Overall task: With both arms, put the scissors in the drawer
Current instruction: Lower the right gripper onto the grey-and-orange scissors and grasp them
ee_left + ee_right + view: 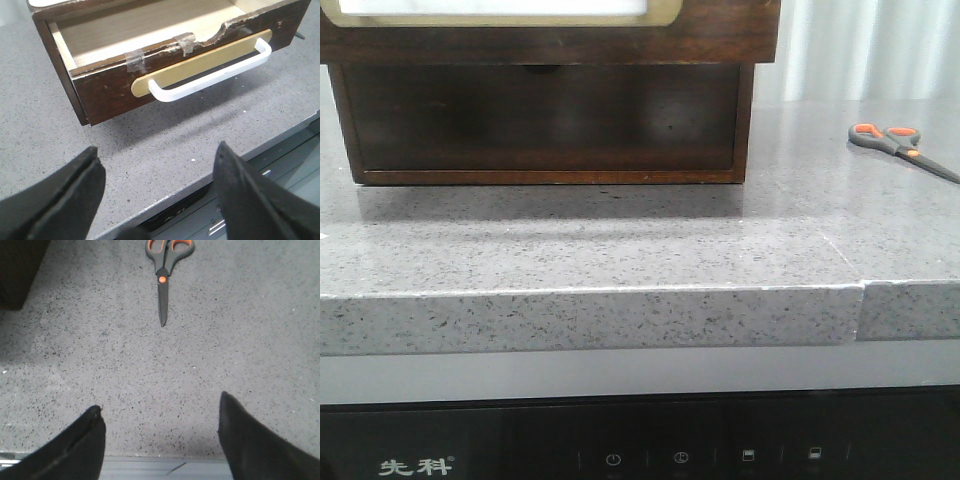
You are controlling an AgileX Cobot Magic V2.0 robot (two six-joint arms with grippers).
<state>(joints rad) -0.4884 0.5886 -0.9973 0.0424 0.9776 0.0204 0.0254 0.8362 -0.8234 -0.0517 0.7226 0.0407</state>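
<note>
The scissors [898, 142] lie flat on the grey speckled counter at the right, blades closed. In the right wrist view the scissors [164, 270] lie well ahead of my right gripper [160, 401], blade tip towards it. That gripper is open and empty over the counter's front edge. The dark brown drawer [540, 115] with its top notch sits shut in the cabinet at the back left. My left gripper [156, 147] is open and empty, high over the counter in front of the cabinet. Neither arm shows in the front view.
The cabinet's upper part [110, 85], with a white handle [210, 77] on a gold plate, stands pulled out, its pale inside showing nothing in it and tape on its chipped edge. It overhangs the drawer [550, 45]. The counter's front edge [620, 290] drops to a black appliance panel [620, 455].
</note>
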